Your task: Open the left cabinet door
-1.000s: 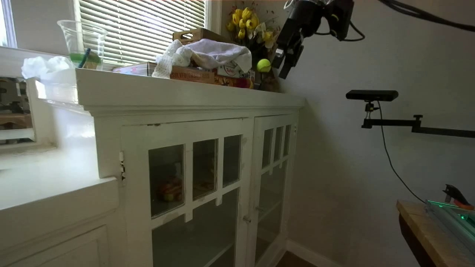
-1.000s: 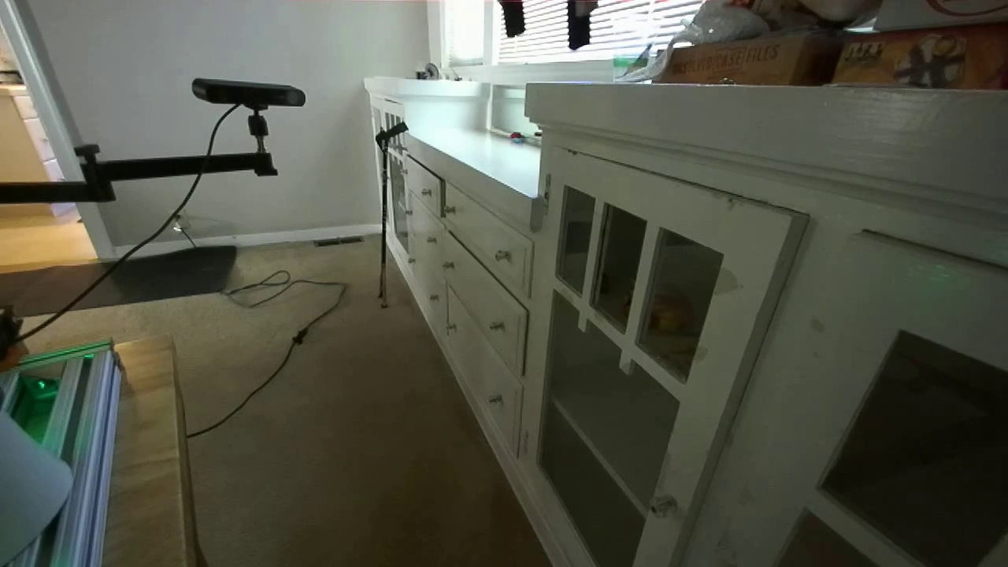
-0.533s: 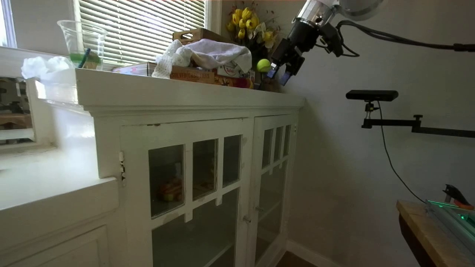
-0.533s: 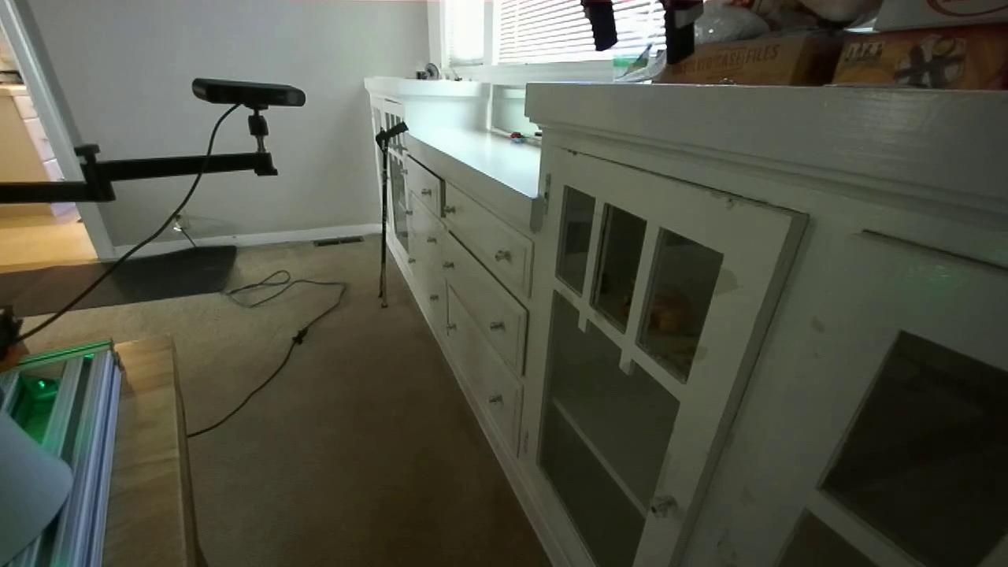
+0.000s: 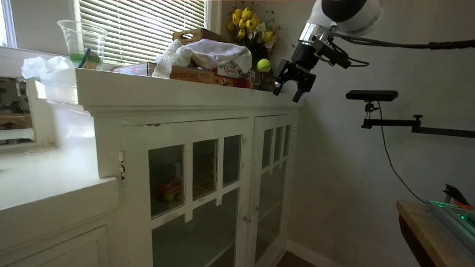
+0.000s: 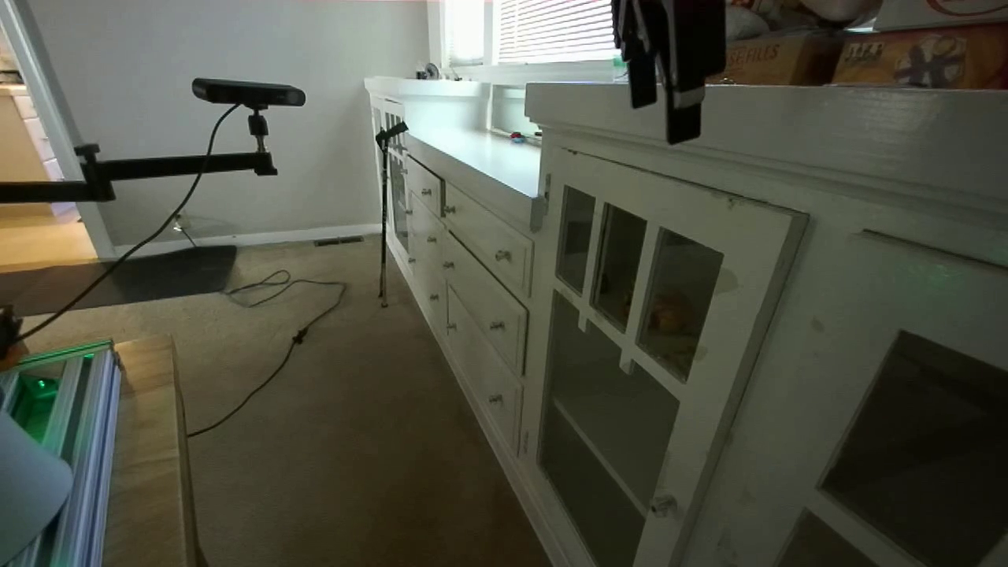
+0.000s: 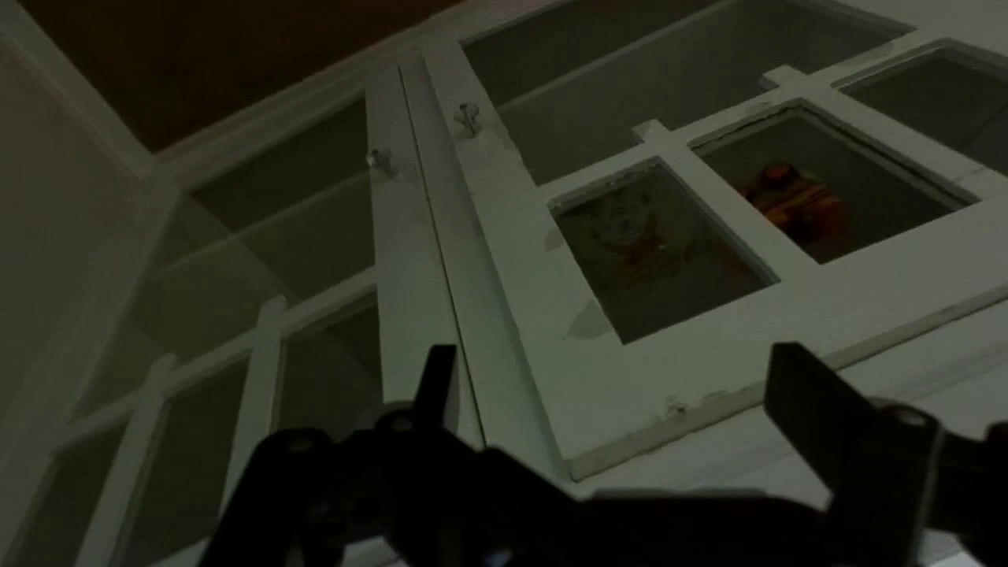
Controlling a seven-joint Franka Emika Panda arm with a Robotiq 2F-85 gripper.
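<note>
The left cabinet door point(image 5: 135, 167) is tall and white with small glass panes. It also shows in an exterior view point(image 6: 736, 299) and on the right of the wrist view point(image 7: 551, 299). Its knob point(image 5: 246, 219) sits low on the edge by the matching door, and shows in the wrist view point(image 7: 467, 118). The door stands slightly proud of its frame; I cannot tell whether it is ajar. My gripper point(image 5: 286, 95) is open and empty near the cabinet's top edge, well above the knob. It also shows in an exterior view point(image 6: 664, 116) and the wrist view point(image 7: 614, 350).
The matching glass door point(image 5: 258, 167) adjoins the left door. On the cabinet top are boxes point(image 5: 191, 75), a cloth point(image 5: 222, 52), a tennis ball point(image 5: 264, 65) and yellow flowers point(image 5: 246, 18). A camera arm point(image 5: 389, 123) and a wooden table point(image 5: 426, 230) stand opposite.
My gripper has come down from above the cabinet top to about its edge level and has turned. It stays open. The doors have not moved.
</note>
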